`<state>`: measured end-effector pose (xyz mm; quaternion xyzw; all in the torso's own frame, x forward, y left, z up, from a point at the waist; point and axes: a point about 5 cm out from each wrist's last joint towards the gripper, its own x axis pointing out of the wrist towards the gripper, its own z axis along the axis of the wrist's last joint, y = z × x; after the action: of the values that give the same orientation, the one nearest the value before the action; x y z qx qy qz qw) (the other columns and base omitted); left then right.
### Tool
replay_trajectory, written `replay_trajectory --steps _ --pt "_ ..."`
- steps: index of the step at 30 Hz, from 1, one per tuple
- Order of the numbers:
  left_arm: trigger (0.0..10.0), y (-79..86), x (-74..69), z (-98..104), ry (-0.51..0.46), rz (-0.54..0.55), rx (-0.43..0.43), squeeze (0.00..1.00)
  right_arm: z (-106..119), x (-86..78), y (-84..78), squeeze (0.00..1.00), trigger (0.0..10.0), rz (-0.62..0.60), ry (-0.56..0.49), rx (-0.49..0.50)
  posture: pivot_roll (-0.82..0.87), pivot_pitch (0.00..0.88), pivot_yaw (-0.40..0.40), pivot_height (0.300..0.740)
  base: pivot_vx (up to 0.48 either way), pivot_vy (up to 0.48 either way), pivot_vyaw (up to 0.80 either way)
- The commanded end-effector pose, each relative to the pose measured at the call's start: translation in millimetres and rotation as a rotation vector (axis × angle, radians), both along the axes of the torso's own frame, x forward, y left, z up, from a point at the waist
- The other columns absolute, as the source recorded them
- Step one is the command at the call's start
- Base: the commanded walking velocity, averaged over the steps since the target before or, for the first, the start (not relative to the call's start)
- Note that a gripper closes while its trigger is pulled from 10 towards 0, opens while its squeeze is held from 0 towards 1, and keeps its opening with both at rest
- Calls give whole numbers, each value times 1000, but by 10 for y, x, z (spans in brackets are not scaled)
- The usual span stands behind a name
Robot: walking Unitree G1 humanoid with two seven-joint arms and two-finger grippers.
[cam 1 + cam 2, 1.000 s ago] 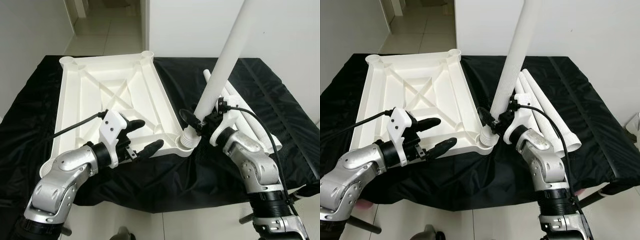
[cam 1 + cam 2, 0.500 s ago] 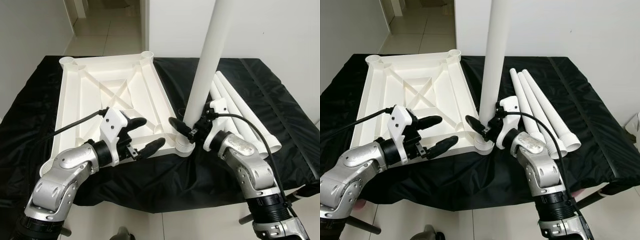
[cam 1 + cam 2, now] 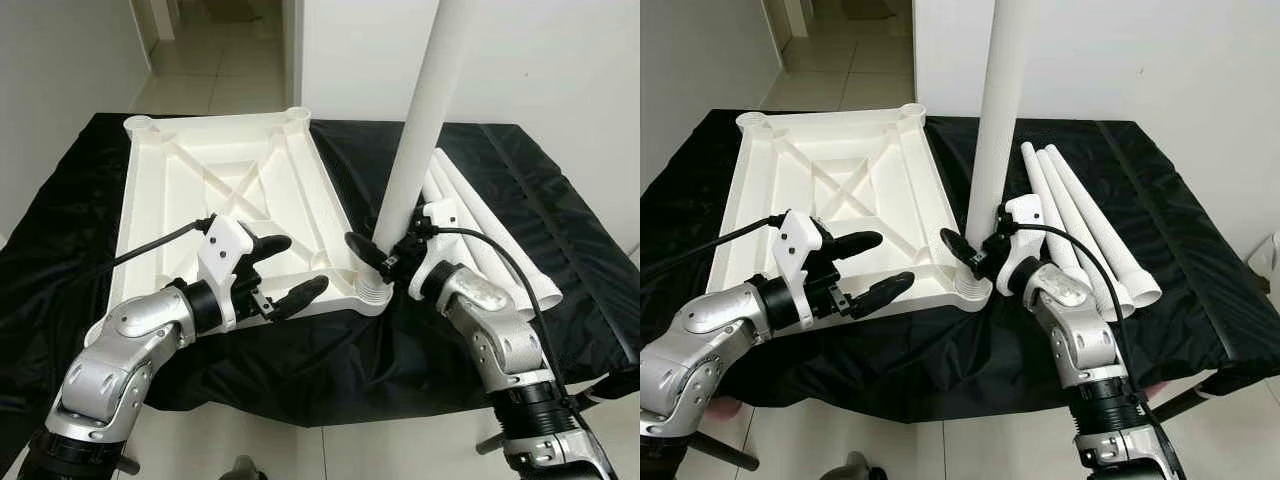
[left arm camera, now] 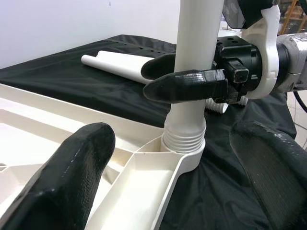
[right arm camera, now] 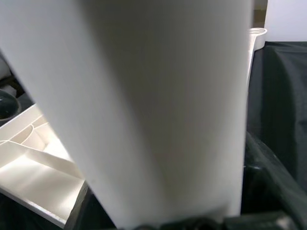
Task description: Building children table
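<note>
Right gripper clamped the first leg standing in the tabletop corner socket, left gripper spread empty nearby, three spare legs waited beyond.

White ribbed tabletop, white upright leg, three white spare legs, black cloth over the surface, black-fingered end effectors on silver arms, pale tiled floor, white walls

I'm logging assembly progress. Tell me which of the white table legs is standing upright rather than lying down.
The leg held by the right tool, its threaded end in the tabletop's near corner socket. The other three legs lie side by side on the black cloth.
</note>
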<state>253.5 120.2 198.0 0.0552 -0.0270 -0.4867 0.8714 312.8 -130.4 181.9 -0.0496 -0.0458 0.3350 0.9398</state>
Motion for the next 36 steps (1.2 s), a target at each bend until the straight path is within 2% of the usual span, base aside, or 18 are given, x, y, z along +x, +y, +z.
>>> replay_trajectory --steps 1,5,8,15,21,26,36 --pt "10000 -10 -16 -26 7 -35 8 0 -171 -4 -105 0 10000 -39 64 -52 -9 26 -11 740 0 0 0" --pt "10000 -12 -14 -26 8 -39 10 0 -187 -45 -74 0 10000 2 58 -72 -12 25 -12 740 0 0 0" --pt "10000 -4 -8 -25 7 -36 15 0 -221 -138 -16 0 10000 78 53 -92 -13 30 -12 740 0 0 0" --pt "10000 2 -19 -26 9 -35 14 0 -238 -190 -1 0 10000 114 40 -96 -11 35 -12 740 0 0 0" --pt "10000 12 -31 -27 12 -35 16 0 -294 -86 -84 0 10000 -2 106 -54 -10 40 -11 740 0 0 0" --pt "10000 26 -39 -24 13 -34 18 0 -363 22 -187 0 10000 -128 212 -1 -6 45 -8 740 0 0 0" --pt "10000 44 -48 -17 16 -33 23 0 -440 45 -241 0 10000 -181 272 43 -1 57 -1 740 0 0 0"
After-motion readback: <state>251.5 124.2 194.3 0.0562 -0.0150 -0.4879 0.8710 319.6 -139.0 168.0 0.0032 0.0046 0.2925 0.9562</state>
